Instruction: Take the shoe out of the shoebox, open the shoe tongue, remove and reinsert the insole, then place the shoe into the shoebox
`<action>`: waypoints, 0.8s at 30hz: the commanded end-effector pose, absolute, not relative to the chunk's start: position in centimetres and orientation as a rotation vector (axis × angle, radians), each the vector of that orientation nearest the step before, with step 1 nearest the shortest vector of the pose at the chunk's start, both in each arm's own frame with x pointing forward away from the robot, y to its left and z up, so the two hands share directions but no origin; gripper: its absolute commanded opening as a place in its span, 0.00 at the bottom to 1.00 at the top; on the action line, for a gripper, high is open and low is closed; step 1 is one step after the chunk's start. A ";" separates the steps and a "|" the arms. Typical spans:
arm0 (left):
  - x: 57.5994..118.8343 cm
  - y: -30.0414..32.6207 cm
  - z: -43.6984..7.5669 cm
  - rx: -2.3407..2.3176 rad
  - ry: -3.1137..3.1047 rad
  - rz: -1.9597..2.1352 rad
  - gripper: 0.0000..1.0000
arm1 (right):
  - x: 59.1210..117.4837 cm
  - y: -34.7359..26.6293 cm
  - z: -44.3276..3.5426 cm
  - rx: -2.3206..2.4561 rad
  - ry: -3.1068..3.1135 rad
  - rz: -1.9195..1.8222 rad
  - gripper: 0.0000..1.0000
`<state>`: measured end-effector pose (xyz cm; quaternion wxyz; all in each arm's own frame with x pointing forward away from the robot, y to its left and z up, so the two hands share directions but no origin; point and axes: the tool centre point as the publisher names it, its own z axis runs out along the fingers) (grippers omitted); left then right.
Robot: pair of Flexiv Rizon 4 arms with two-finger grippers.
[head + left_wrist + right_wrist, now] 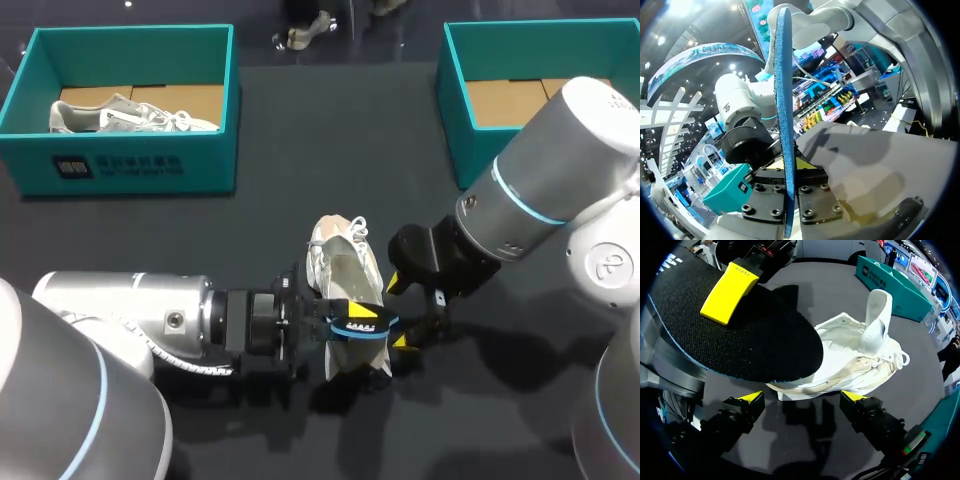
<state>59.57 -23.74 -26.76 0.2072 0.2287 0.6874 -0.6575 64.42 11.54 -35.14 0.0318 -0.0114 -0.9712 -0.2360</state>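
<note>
At mid-table, the shoe lies out of both boxes on the dark table, white, with its laces toward the far edge. What appears to be the tongue stands raised from the opening.

Left gripper: closed narrow on the insole, one finger on each face. From the left wrist the insole shows edge-on between the fingers, its rim blue. From the right wrist its black textured face shows, with one yellow fingertip pressed flat on it. The insole is held clear of the shoe, over its near end; whether the two touch cannot be told.

Right gripper: fingers spread wide and holding nothing. It sits low, just beside the shoe on the right, with the shoe and insole directly ahead of it.

Left box: teal, at the far left corner, well apart from the shoe. A second shoe lies inside on the cardboard floor.

Right box: teal, at the far right, partly hidden behind the right arm; bare cardboard floor is visible inside.
</note>
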 end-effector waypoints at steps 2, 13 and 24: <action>59.4 -23.8 -26.8 0.620 1.916 -1.824 0.00 | 64.3 11.6 -35.3 -0.036 -2.994 -0.727 1.00; 58.9 -23.7 -26.7 0.604 1.925 -1.840 0.00 | 64.3 11.6 -35.3 -0.036 -2.994 -0.727 1.00; 58.9 -24.1 -26.9 0.608 1.920 -1.844 0.00 | 64.3 11.6 -35.3 -0.036 -2.994 -0.727 1.00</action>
